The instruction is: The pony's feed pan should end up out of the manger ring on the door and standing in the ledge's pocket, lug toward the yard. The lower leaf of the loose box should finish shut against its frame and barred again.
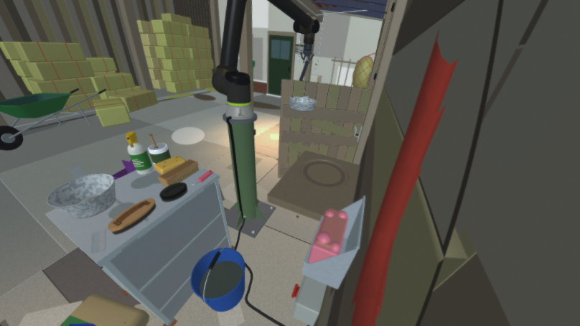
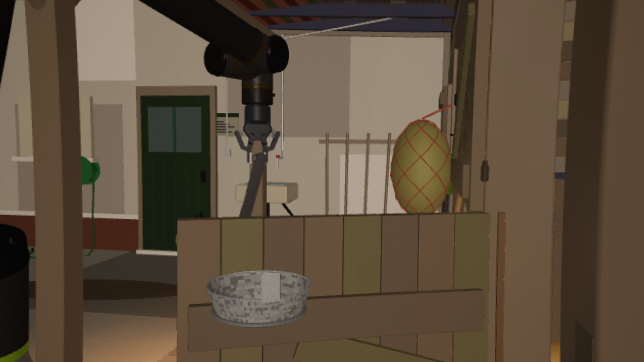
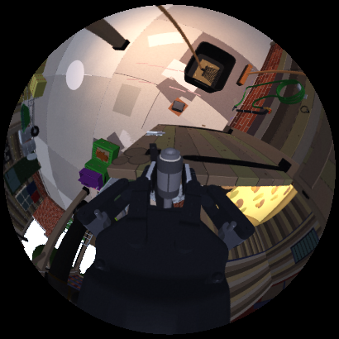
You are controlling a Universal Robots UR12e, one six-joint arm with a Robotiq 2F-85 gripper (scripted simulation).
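Observation:
The plank lower leaf (image 1: 322, 121) (image 2: 345, 280) of the loose box stands swung out from its frame. A mottled grey feed pan (image 1: 302, 103) (image 2: 258, 297) sits in the ring on the leaf's upper rail, its pale lug facing the second side camera. A dark bar (image 2: 254, 185) (image 3: 167, 177) rises tilted behind the leaf's top edge, and my gripper (image 1: 307, 56) (image 2: 258, 145) (image 3: 167, 194) is open around its upper end, high above the leaf. The ledge (image 1: 316, 182) with its round pocket (image 1: 324, 173) lies low in front of the leaf.
The leaf's top edge is well below the gripper. A netted hay bag (image 2: 420, 167) hangs by the right door post. A second mottled pan (image 1: 81, 194) sits on a grey cabinet with brushes and bottles. A blue bucket (image 1: 219, 279) stands by the arm's green pedestal (image 1: 242, 162).

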